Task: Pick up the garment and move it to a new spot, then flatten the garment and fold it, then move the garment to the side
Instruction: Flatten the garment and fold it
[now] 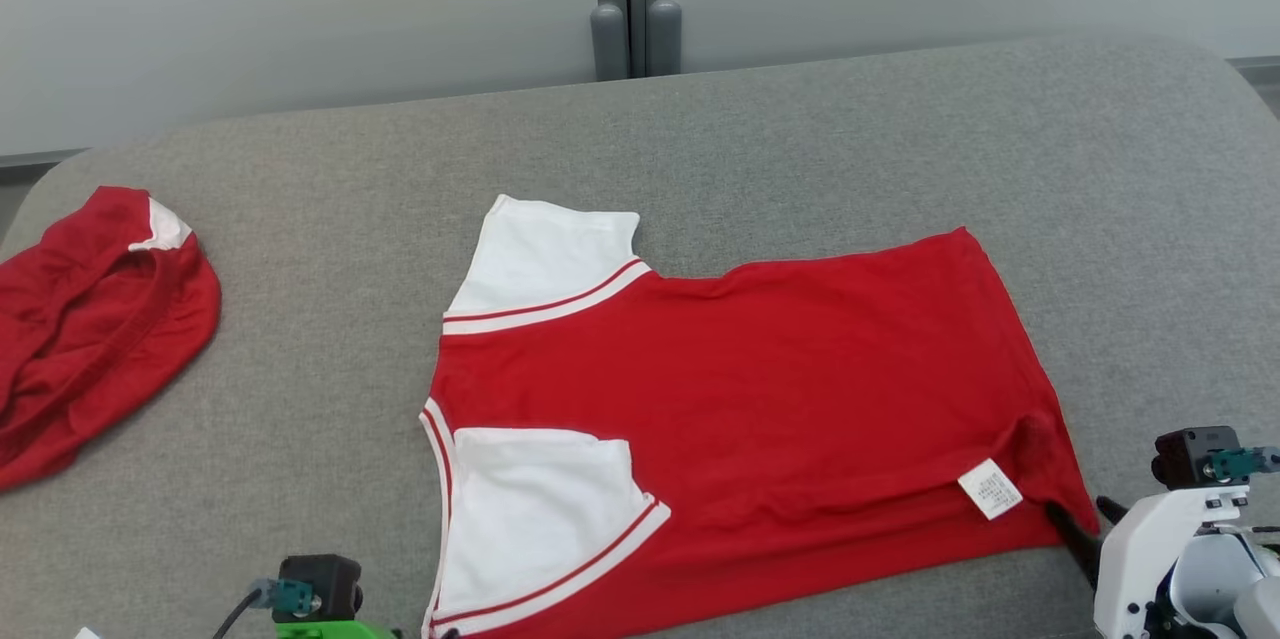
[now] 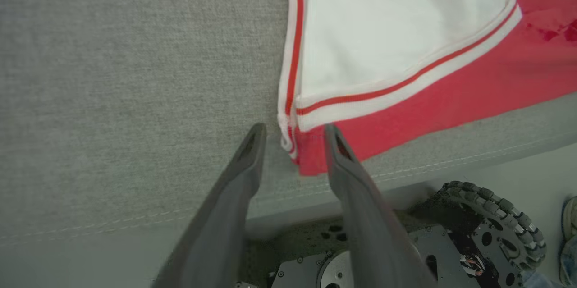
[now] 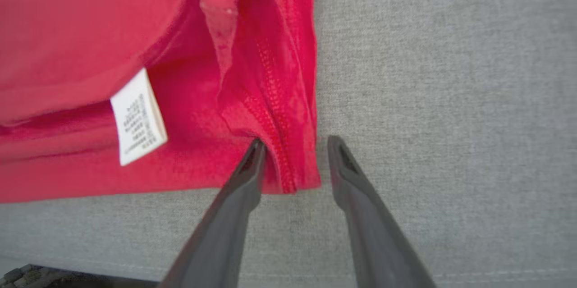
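Left hand: your fingers stand apart, released, straddling the garment's striped corner at the surface's near edge.
Right hand: also released, spread around the hem corner beside the white tag.
Garment: lies flat, mid-surface, reaching the near edge.
Far left edge: crumpled red cloth.

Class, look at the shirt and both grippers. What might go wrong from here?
1. The left gripper, open, straddles a corner of the shirt close to the front edge of the table; a pull toward the robot may drag it off.
2. At the open right gripper the hem is bunched by the label; a finger may snag it.
3. Another red garment lies left; shifted there, the shirt may land on it.
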Tool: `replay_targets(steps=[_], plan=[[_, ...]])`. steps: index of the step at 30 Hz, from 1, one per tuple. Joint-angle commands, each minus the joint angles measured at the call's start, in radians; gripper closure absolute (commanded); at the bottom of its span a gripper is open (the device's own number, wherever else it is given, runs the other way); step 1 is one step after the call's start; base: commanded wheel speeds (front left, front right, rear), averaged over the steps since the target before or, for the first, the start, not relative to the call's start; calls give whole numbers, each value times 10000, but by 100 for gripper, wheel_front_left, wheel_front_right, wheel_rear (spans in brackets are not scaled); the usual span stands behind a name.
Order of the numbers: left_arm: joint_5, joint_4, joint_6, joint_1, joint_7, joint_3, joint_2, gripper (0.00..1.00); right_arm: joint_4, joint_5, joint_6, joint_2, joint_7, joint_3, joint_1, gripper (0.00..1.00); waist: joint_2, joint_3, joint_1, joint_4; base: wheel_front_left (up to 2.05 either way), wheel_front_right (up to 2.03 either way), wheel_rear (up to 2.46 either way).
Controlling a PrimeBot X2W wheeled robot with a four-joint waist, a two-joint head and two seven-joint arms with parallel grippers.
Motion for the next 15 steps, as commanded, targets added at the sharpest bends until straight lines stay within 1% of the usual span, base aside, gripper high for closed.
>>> replay_targets(steps=[1, 3, 8, 11, 13, 15], plan=[[83, -98, -54, -86, -103, 41, 97, 0, -144, -129, -17, 78, -50, -156, 110, 0, 0, 0, 0, -18, 0, 0, 0], [189, -183, -109, -351, -272, 130, 208, 0, -441, -224, -17, 197, -209, -451, 148, 0, 0, 6, 0, -30, 0, 0, 0], [401, -496, -421, -1388, -703, 337, 444, 0, -1289, -350, -17, 474, -869, -1266, -56, 0, 0, 69, 0, -66, 0, 0, 0], [226, -365, -643, -2344, -930, 630, 414, 0, -1577, -541, -16, 691, -1093, -1374, -398, 0, 0, 244, 0, -152, 0, 0, 0], [226, -37, -869, -3025, -989, 815, 594, 0, -1644, -447, -14, 876, -1117, -1293, -807, 0, 0, 462, 0, -288, 0, 0, 0], [97, 330, -1199, -3829, -859, 846, 679, 0, -1591, -440, -14, 974, -1185, -1175, -1383, 0, 0, 787, 0, -423, 0, 0, 0]])
